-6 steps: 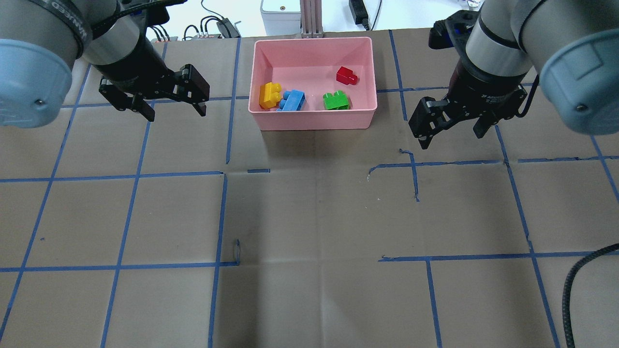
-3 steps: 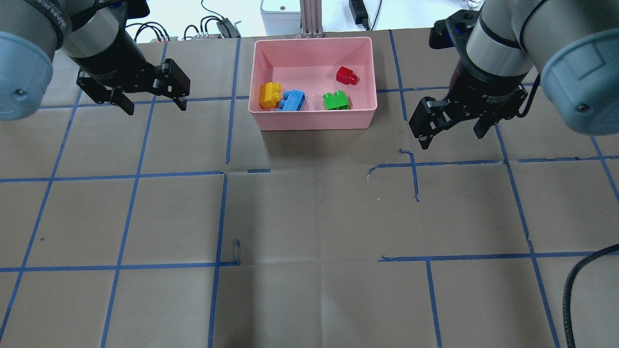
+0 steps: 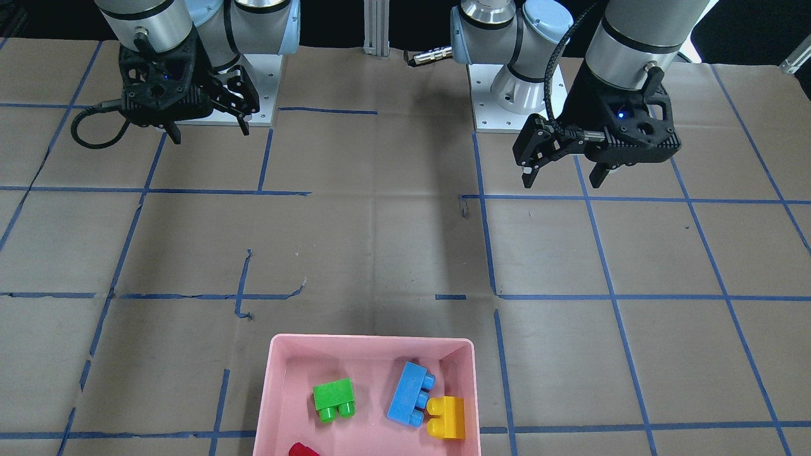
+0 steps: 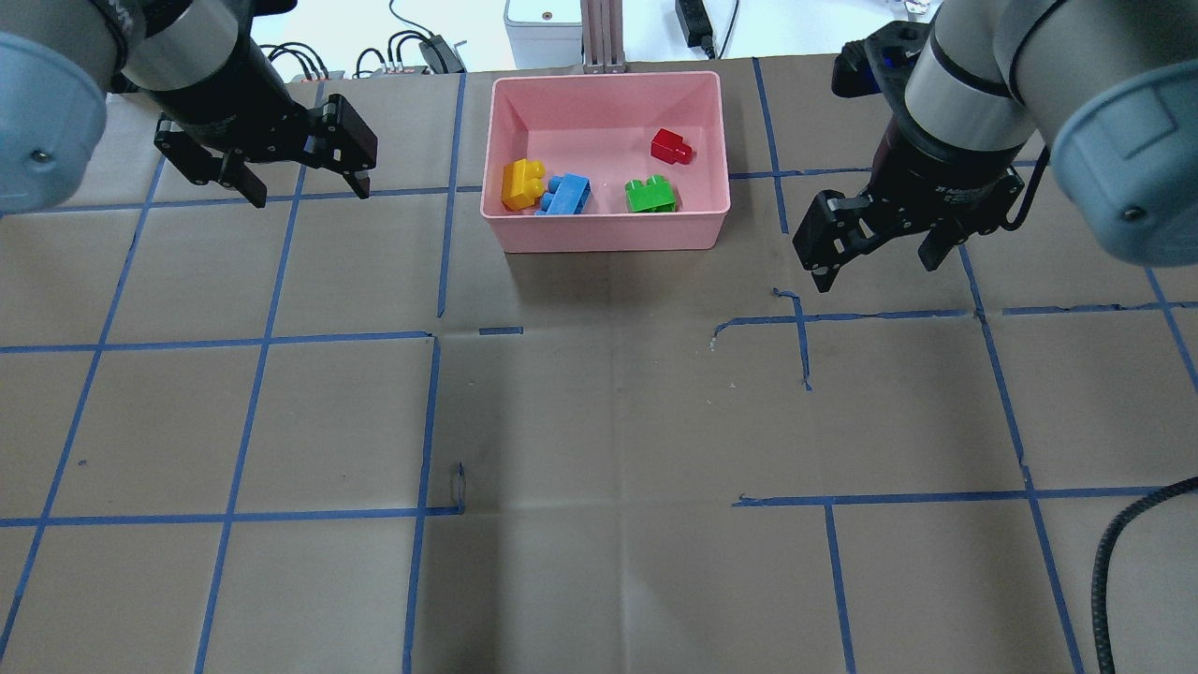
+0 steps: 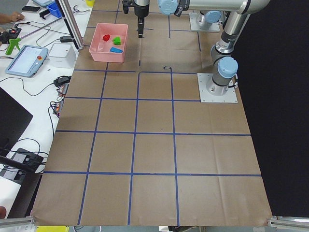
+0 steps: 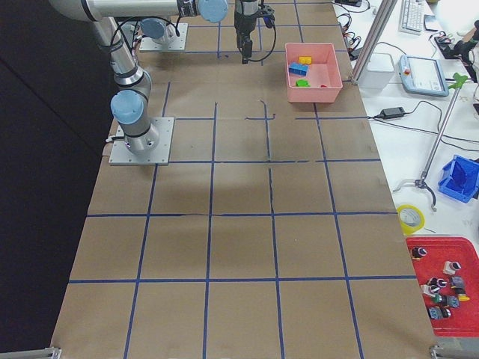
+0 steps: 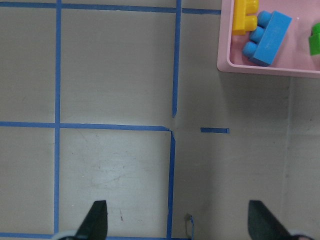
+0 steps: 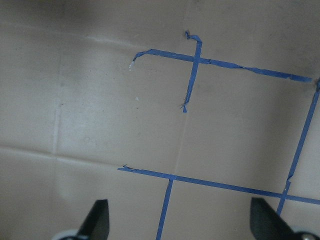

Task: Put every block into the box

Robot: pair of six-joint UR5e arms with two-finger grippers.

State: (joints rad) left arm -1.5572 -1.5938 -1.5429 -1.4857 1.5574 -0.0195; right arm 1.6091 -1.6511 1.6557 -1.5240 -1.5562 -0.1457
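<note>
Overhead exterior: brown bench (image 4: 599,421) with blue tape lines, pink box (image 4: 604,239) at its far edge.
Yellow block (image 4: 521,183), blue block (image 4: 566,195), green block (image 4: 650,195) and red block (image 4: 670,146) lie inside the box. Left tool (image 4: 309,194) and right tool (image 4: 878,271) both hang over the bench with fingers apart. Exterior front-facing cuts off most of the red block. Exterior left alone shows a white desk (image 5: 24,96).

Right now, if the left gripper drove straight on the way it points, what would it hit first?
Most likely the brown paper-covered table, near a blue tape line. The open left gripper points down at it; the shallow pink plastic box lies off to the side. Height is unclear.
</note>
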